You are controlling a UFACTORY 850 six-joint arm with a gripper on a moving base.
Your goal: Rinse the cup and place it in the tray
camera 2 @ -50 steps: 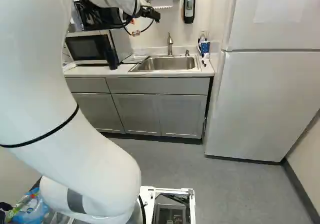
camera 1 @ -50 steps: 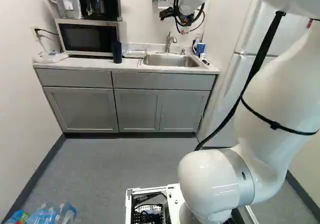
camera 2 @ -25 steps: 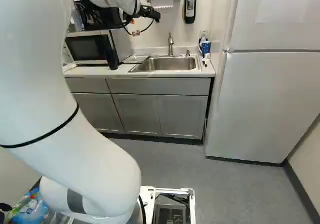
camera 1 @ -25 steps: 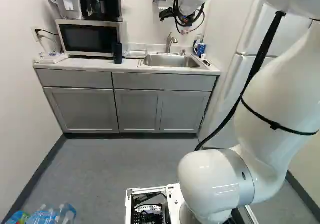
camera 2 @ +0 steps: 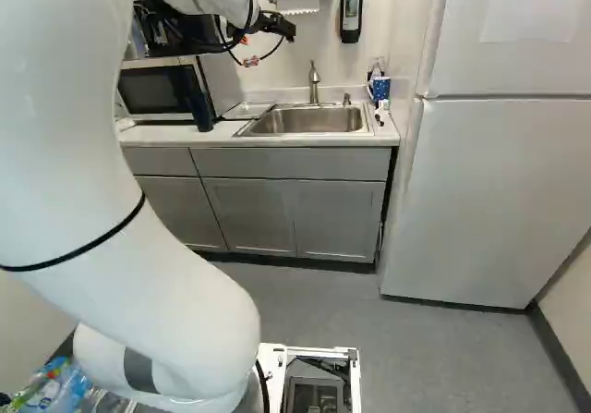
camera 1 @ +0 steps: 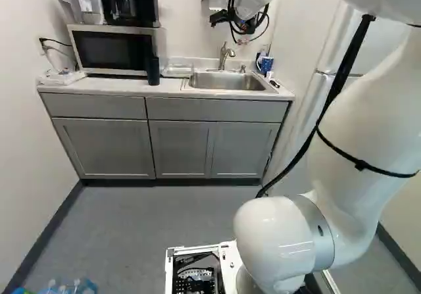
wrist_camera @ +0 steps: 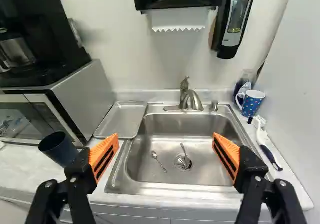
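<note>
Orange pads (wrist_camera: 104, 158) face each other with a wide gap between them on the black gripper (camera 2: 286, 30), which holds nothing. Both base views show a change since the earlier frames: the base has moved nearer to the sink cabinet (camera 1: 179, 146), whose foot now sits lower in view, and the water bottles (camera 1: 66, 287) by the arm have slid further towards the foot of the left base view. Against its lowest joint, the arm (camera 2: 111, 210) looks unchanged.

A blue dotted mug (wrist_camera: 251, 102) stands upright on the tabletop (wrist_camera: 295, 184) at the sink's rear corner, on the fridge side, near a brush (wrist_camera: 263, 140). A dark blue tumbler (wrist_camera: 60, 149) stands before the microwave (wrist_camera: 85, 96). Which of these is the cup to be rinsed, I cannot tell; neither has shifted on the tabletop. Between microwave and sink (wrist_camera: 150, 176) lies the metal tray (wrist_camera: 121, 119). Two spoons (wrist_camera: 159, 161) lie in the basin, beside and over the drain.
</note>
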